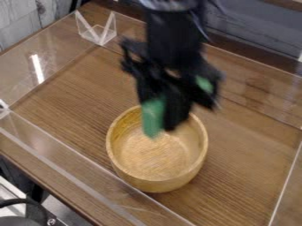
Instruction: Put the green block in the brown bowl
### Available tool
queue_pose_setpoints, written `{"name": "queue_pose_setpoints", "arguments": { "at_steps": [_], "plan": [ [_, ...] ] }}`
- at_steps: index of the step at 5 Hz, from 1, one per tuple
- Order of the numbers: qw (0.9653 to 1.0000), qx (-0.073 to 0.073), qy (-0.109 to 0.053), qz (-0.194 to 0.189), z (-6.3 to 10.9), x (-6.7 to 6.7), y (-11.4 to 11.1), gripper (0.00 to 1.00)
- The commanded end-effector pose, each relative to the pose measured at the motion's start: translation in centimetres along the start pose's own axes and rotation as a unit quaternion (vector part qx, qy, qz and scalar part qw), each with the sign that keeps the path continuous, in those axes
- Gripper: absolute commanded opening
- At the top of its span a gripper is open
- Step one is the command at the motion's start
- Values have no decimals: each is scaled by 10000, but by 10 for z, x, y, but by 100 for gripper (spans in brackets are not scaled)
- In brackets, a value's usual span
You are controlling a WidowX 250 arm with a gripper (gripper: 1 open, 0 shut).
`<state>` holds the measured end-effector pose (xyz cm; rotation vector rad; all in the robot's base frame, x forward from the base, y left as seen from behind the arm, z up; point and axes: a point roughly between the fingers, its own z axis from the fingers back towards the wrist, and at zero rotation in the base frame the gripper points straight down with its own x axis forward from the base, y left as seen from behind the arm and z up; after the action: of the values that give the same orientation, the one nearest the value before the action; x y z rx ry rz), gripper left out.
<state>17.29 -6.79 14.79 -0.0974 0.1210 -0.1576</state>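
Note:
My black gripper [157,119] points straight down over the brown bowl [132,159], a round light-wood bowl near the front of the table. It is shut on the green block [154,116], which hangs upright between the fingers above the inside of the bowl. Another green patch [204,86] shows at the gripper's right side. The arm hides the bowl's back edge. Motion blurs the gripper.
The wooden table [71,97] is boxed in by clear plastic walls [48,141] on the left and front. A clear plastic stand [97,26] sits at the back left. A grey panelled wall runs behind.

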Motion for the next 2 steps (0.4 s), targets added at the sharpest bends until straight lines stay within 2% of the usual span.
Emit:
{"name": "queue_pose_setpoints", "arguments": {
  "at_steps": [1,2],
  "plan": [
    [9995,24,-311,19,-10,7,-10,0],
    [9991,26,-386,191,-5,5,-3,0]
  ]
}}
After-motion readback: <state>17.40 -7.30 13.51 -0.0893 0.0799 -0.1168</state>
